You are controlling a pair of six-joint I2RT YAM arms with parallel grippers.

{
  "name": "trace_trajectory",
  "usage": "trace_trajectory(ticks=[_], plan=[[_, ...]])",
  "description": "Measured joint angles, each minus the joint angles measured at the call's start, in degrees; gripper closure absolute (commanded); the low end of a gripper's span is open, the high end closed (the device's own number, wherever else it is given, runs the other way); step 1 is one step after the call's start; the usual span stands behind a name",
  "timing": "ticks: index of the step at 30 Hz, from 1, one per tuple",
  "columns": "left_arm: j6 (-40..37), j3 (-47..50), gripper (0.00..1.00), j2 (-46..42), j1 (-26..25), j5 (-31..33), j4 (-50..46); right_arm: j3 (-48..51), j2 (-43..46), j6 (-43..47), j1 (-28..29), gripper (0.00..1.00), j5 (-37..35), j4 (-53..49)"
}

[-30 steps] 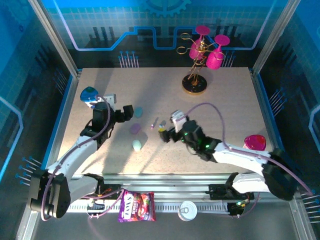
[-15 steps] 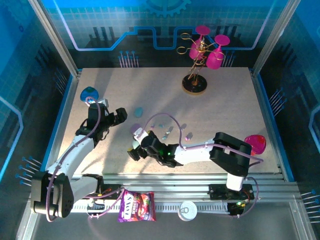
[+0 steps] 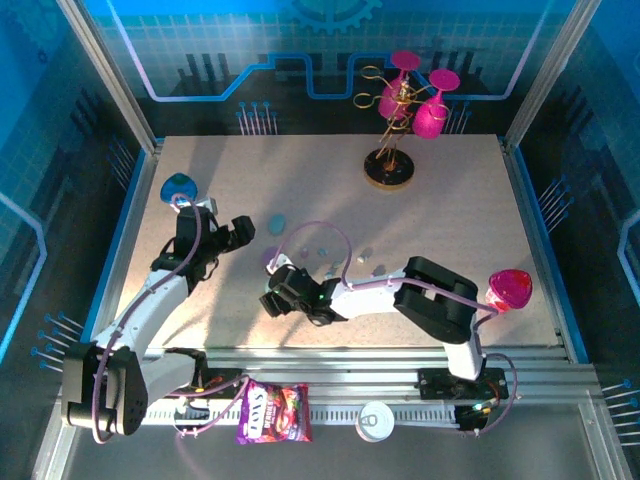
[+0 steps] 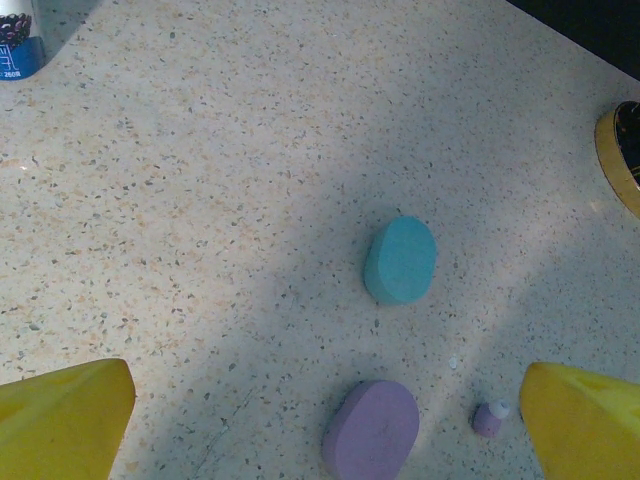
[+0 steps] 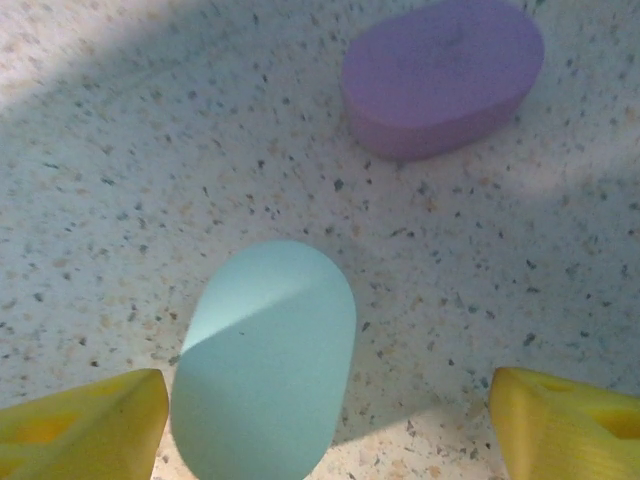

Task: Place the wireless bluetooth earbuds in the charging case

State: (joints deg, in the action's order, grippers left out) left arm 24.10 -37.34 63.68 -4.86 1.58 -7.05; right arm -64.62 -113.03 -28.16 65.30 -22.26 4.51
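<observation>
Three closed oval charging cases lie on the speckled table. A teal case [image 4: 401, 260] sits beyond a purple case [image 4: 371, 430], and a tiny purple earbud [image 4: 488, 418] lies to the right of the purple case. My left gripper [image 4: 325, 425] hovers open above them, apart from both. The mint case [image 5: 265, 360] lies between the yellow fingers [image 5: 85, 425] of my right gripper [image 5: 325, 420], close by the left finger with a wide gap to the right one. The purple case [image 5: 443, 75] lies beyond it. More small earbuds [image 3: 324, 250] are scattered at mid-table.
A gold rack with pink glasses [image 3: 395, 110] stands at the back right. A blue object [image 3: 178, 187] lies at the left edge and a pink-topped tub [image 3: 508, 288] at the right. A candy bag [image 3: 273, 412] and a white lid [image 3: 378, 420] lie on the near rail.
My right arm has swung left from mid-table and come down over the mint case. The left arm drew back a little to the left, then stayed still.
</observation>
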Motion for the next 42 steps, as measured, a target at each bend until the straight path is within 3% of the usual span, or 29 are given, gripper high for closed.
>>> trace_trajectory(ticks=[8,11,17,25,32,42], plan=[[0.0,0.0,0.01,0.0,0.0,-0.5,0.0,-10.9,-4.5,-4.9,-1.6,0.13,-0.7,-12.8],[0.0,0.0,0.01,0.0,0.0,-0.6,0.0,-13.0,-5.6,-5.1,-2.0,0.17,-0.9,-15.5],[0.0,0.0,0.01,-0.5,0.0,-0.6,0.0,-15.4,-6.3,-6.5,-2.1,0.35,-0.9,-20.2],[0.5,1.0,0.01,-0.5,0.0,-0.9,0.3,-15.8,-6.4,-8.4,-2.1,0.36,-0.2,-22.0],[1.4,1.1,0.01,-0.5,0.0,-1.4,0.9,-19.3,-7.8,-10.2,-2.4,0.55,0.2,-24.7],[-0.2,3.0,0.01,-2.7,-2.5,-1.4,3.7,-14.7,-3.9,-10.9,-2.6,0.59,-1.4,-24.6]])
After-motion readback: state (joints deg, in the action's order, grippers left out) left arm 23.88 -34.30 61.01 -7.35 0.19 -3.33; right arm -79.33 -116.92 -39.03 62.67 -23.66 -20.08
